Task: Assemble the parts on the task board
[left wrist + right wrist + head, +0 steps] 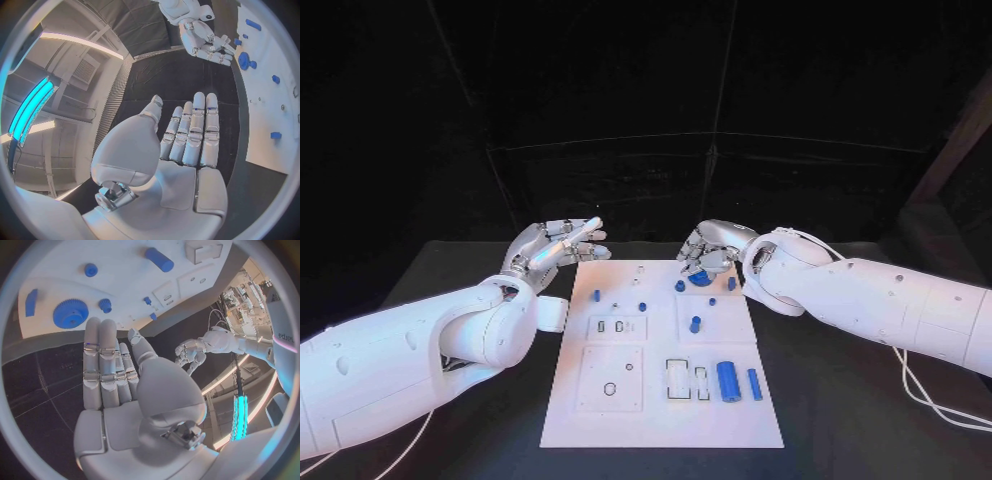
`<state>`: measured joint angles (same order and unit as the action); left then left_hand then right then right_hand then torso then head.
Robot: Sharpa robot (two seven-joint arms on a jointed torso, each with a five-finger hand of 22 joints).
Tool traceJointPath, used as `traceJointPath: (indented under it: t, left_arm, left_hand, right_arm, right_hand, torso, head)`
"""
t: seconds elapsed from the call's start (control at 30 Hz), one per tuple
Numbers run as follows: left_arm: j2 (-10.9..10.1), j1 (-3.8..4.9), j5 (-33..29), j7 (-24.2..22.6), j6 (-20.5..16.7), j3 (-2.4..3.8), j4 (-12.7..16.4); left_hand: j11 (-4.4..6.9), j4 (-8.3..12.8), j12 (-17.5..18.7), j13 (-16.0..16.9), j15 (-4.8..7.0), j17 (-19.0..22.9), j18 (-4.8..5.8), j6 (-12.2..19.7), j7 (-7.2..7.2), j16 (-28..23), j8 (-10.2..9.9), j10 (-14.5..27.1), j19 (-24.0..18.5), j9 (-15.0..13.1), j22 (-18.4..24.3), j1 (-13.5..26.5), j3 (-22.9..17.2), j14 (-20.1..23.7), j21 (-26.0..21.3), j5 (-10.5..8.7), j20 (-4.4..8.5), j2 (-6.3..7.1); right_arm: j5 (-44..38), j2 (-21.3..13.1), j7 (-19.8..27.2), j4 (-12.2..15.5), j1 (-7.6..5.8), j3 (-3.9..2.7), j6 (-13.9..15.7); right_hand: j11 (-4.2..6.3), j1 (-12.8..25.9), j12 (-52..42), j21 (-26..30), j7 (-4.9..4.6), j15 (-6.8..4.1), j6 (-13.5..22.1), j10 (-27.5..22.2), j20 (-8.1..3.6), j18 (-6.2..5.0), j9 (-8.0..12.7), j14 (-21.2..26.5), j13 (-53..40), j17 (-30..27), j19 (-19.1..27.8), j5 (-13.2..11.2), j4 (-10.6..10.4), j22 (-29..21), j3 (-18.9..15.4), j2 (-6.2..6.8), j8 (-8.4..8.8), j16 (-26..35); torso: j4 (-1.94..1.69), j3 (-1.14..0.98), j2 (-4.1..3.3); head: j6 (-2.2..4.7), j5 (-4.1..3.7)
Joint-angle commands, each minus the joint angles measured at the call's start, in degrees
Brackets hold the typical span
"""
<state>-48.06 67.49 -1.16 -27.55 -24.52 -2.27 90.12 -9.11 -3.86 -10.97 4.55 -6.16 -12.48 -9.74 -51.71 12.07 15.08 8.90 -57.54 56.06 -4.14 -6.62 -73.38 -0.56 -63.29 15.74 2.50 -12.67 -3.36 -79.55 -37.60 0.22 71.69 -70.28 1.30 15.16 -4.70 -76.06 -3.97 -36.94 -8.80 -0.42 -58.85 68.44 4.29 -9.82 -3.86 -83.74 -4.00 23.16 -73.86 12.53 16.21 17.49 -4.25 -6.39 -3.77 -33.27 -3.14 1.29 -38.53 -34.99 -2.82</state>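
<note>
Gear (70, 313) beside right hand (115, 370) in wrist view, partly hidden overhead

Dim surroundings, fisheye-warped wrist views

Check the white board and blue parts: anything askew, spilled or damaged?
Nothing stands out. The white task board lies flat on the black table, and the small blue parts all sit on it. The left hand and right hand hover near its far edge, holding nothing.
</note>
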Motion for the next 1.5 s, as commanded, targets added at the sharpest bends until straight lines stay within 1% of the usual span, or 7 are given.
traceJointPath:
  t: [0.03,0.17,0.3,0.53,0.83,1.13,1.5]
  left_arm:
    - [-0.1,0.08,0.7,0.5,1.2,0.05,1.0]
    - [-0.3,0.08,0.7,0.6,1.4,0.05,1.5]
    - [-0.5,0.09,0.6,0.7,1.7,0.05,1.9]
    - [-0.6,0.09,0.6,0.9,2.1,0.05,2.0]
    - [-0.9,0.10,0.6,1.1,2.5,0.05,2.2]
    - [-1.0,0.12,0.6,1.3,2.8,0.05,2.3]
    - [-1.3,0.15,0.6,1.5,2.9,0.06,2.5]
  left_hand:
    - [0.02,0.2,0.3,0.0,-0.04,-0.1,-0.77,-0.5,-0.05,-0.4,-0.4,-0.3,0.5,0.1,0.1,-0.5,0.1,-0.5,-0.4,0.32,0.08,0.13]
    - [0.01,0.3,0.5,0.0,-0.05,-0.1,-0.77,-0.5,-0.06,-0.5,-0.4,-0.3,0.5,0.1,0.1,-0.5,0.1,-0.5,-0.5,0.33,0.08,0.11]
    - [-0.01,0.3,0.6,-0.1,-0.06,-0.2,-0.76,-0.5,-0.05,-0.5,-0.5,-0.3,0.6,0.1,0.2,-0.4,0.2,-0.5,-0.5,0.32,0.08,0.10]
    - [-0.05,0.3,0.9,-0.1,-0.09,-0.3,-0.75,-0.5,-0.01,-0.7,-0.7,-0.2,0.7,0.2,0.3,-0.3,0.3,-0.5,-0.7,0.32,0.07,0.05]
    - [-0.16,0.3,1.3,-0.2,-0.15,-0.5,-0.74,-0.5,0.14,-0.9,-0.9,0.0,0.8,0.2,0.5,-0.1,0.4,-0.5,-1.0,0.32,0.04,-0.01]
    - [-0.24,0.3,1.4,-0.3,-0.19,-0.6,-0.73,-0.4,0.25,-1.1,-1.1,0.1,0.9,0.3,0.6,0.0,0.5,-0.5,-1.2,0.32,0.01,-0.06]
    - [-0.24,0.3,1.5,-0.3,-0.19,-0.6,-0.73,-0.4,0.26,-1.1,-1.1,0.1,0.9,0.3,0.6,0.0,0.5,-0.5,-1.2,0.32,0.01,-0.06]
  right_arm:
    - [-8.3,0.2,-4.2,0.6,-0.51,-0.07,-3.8]
    - [-10.0,0.4,-5.2,0.9,-0.77,-0.07,-5.1]
    - [-10.8,0.6,-5.8,0.8,-0.90,-0.07,-6.3]
    - [-11.3,1.5,-6.4,-0.6,-0.96,-0.05,-8.0]
    - [-11.4,2.1,-6.4,-1.5,-0.96,-0.04,-8.8]
    - [-11.4,3.1,-5.7,-2.4,-0.96,-0.03,-9.6]
    - [-11.4,3.8,-5.7,-3.2,-0.95,-0.03,-11.4]
  right_hand:
    - [-0.09,0.5,0.0,-2.8,-0.15,0.18,1.2,-0.7,-0.02,-0.39,0.0,-2.5,-0.1,6.9,-0.2,-0.2,0.1,1.8,0.1,0.41,0.08,-7.5]
    - [-0.26,0.9,-0.1,-8.7,-0.35,0.43,1.9,-1.8,0.25,-0.04,-0.1,-2.2,-0.2,15.9,0.2,-0.5,0.1,7.2,0.3,0.90,0.06,-16.7]
    - [-0.53,1.0,-0.2,-11.6,-0.27,0.52,2.3,-2.3,0.52,0.12,-0.1,-1.5,-0.2,18.8,1.2,-0.7,0.0,10.1,0.7,0.85,0.03,-19.6]
    - [-0.71,0.9,-0.1,-13.7,-0.34,0.74,2.6,-3.2,0.78,0.15,-0.1,-0.8,-0.1,20.3,2.3,-0.7,0.0,11.8,1.1,0.84,0.06,-21.3]
    - [-0.73,0.9,-0.4,-16.8,-0.37,0.77,2.6,-3.2,0.91,0.51,-0.1,-1.2,-0.2,23.7,2.1,-0.6,0.0,15.4,1.7,0.44,-0.03,-24.4]
    - [-0.57,0.8,-0.9,-22.3,-0.36,0.69,1.6,-2.3,0.94,1.35,-0.3,-1.9,-0.2,28.7,0.7,-0.7,0.0,22.1,3.2,-0.63,-0.27,-29.2]
    - [-0.15,0.2,-1.0,-26.7,0.08,0.41,-0.1,-1.2,0.88,2.02,-0.3,-1.8,0.0,31.0,-0.3,-1.1,0.3,27.5,5.5,-1.59,-0.45,-31.5]
  torso:
    - [-0.37,0.14,-1.09]
    - [-0.43,0.13,-1.59]
    - [-0.48,0.15,-1.90]
    - [-0.78,0.19,-2.17]
    - [-0.88,0.21,-2.54]
    - [-1.01,0.15,-2.86]
    - [-1.14,0.24,-3.28]
  head:
    - [0.07,-0.22]
    - [0.15,-0.33]
    - [0.13,-0.58]
    - [0.15,-0.57]
    - [-0.08,-0.73]
    - [-0.29,-0.81]
    - [-0.61,-0.88]
